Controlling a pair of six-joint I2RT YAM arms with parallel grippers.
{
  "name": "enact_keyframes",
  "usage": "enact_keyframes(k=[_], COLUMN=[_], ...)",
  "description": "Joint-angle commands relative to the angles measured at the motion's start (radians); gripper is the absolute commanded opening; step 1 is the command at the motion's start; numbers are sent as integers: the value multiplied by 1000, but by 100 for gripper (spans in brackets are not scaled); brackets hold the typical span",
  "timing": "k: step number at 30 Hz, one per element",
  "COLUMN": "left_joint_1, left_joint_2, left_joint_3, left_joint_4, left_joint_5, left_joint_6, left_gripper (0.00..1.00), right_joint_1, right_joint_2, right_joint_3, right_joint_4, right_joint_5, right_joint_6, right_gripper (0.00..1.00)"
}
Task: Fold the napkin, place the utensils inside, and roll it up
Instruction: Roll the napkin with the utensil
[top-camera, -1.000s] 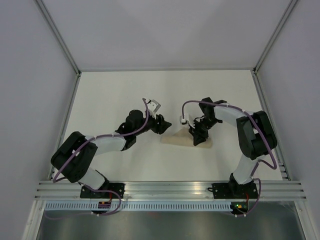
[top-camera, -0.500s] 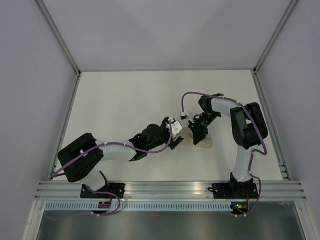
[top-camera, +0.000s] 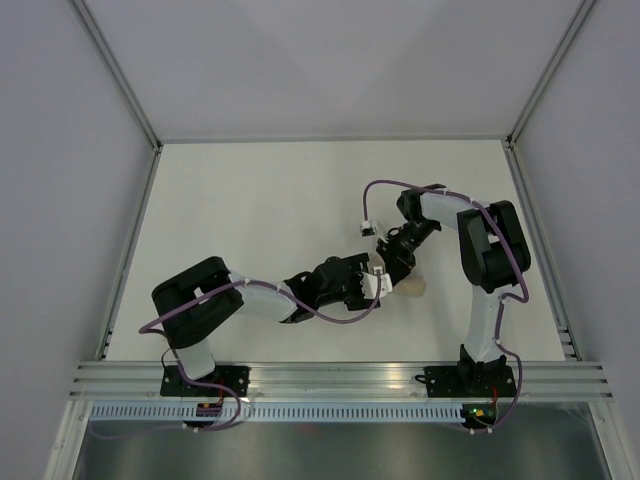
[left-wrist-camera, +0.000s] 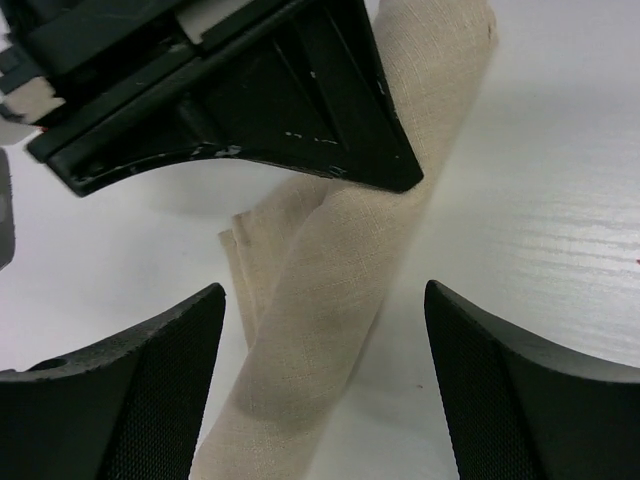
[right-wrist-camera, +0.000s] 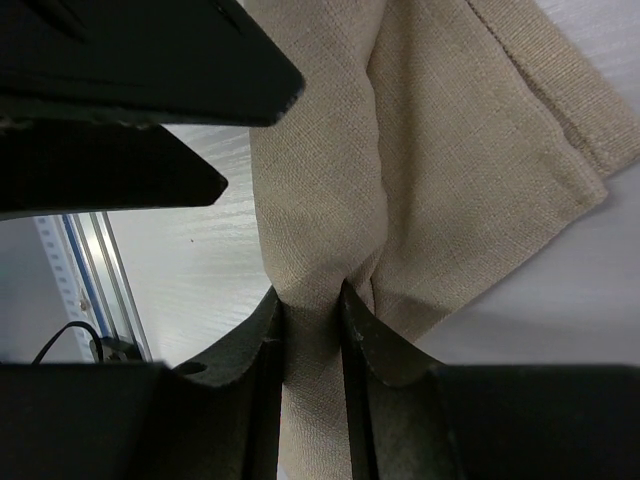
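The napkin (top-camera: 411, 289) is a narrow beige roll on the white table, mostly covered by both grippers in the top view. My right gripper (top-camera: 388, 265) is shut on it, its fingers pinching a bunched fold of the napkin (right-wrist-camera: 430, 150) between the pads (right-wrist-camera: 362, 340). My left gripper (left-wrist-camera: 325, 400) is open and straddles the rolled napkin (left-wrist-camera: 320, 290) without touching it, one finger (left-wrist-camera: 130, 400) on each side. The black right gripper (left-wrist-camera: 250, 100) sits just beyond on the same roll. The utensils are hidden.
The white table (top-camera: 250, 200) is walled on three sides by grey panels. An aluminium rail (top-camera: 340, 375) with both arm bases runs along the near edge. The left arm (top-camera: 260, 298) stretches low across the table toward the right.
The left arm swung right and down to the napkin's left end, and its jaws opened wider. The right gripper kept its pinch on the napkin and barely shifted.
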Motion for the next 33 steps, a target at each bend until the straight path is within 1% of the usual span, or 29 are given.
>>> enact_keyframes(k=[1, 8, 12, 13, 14, 16, 17, 19, 20, 22, 23, 25, 27, 28, 29, 31, 33], left_joint_1=[-23, -26, -26, -26, -23, -23, -23, -23, -23, -23, -23, -23, -22, -20, -15, -6, 8], left_joint_2=[42, 126, 147, 155, 160, 167, 170, 183, 192, 200, 207, 215, 220, 217, 215, 204, 198], left_joint_3=[47, 72, 98, 107, 137, 153, 167, 187, 194, 203, 217, 239, 251, 256, 262, 266, 276], left_joint_4=[-8, -7, -42, -91, -121, -177, -200, -246, -269, -286, -313, -339, -370, -376, -379, -389, -399], left_joint_5=[21, 21, 18, 21, 27, 50, 55, 67, 72, 73, 77, 86, 107, 115, 135, 167, 207], left_joint_6=[139, 197, 213, 217, 207, 178, 171, 147, 144, 122, 115, 90, 73, 58, 44, -6, -62], left_gripper=[85, 85, 82, 81, 77, 73, 67, 61, 57, 53, 49, 41, 35, 33, 29, 26, 24], right_joint_1=[0, -3, -6, -6, -9, -9, -9, -9, -12, -12, -14, -15, -17, -20, -23, -29, -34], right_joint_2=[72, 80, 84, 84, 87, 86, 86, 84, 86, 84, 84, 77, 64, 48, 37, -6, -38], right_joint_3=[-9, 2, 2, 2, 2, 3, 3, 2, 2, 0, 0, -1, -6, -9, -12, -21, -33], right_joint_4=[108, 104, 102, 102, 102, 99, 97, 94, 96, 94, 93, 94, 97, 107, 110, 126, 142], right_joint_5=[118, 117, 118, 118, 117, 115, 115, 114, 114, 114, 114, 109, 105, 100, 95, 86, 66], right_joint_6=[-22, -18, -19, -19, -19, -21, -22, -25, -27, -28, -28, -30, -25, -22, -21, -4, 7], right_gripper=[22, 23, 23, 23, 23, 23, 23, 23, 23, 23, 23, 27, 34, 44, 48, 55, 60])
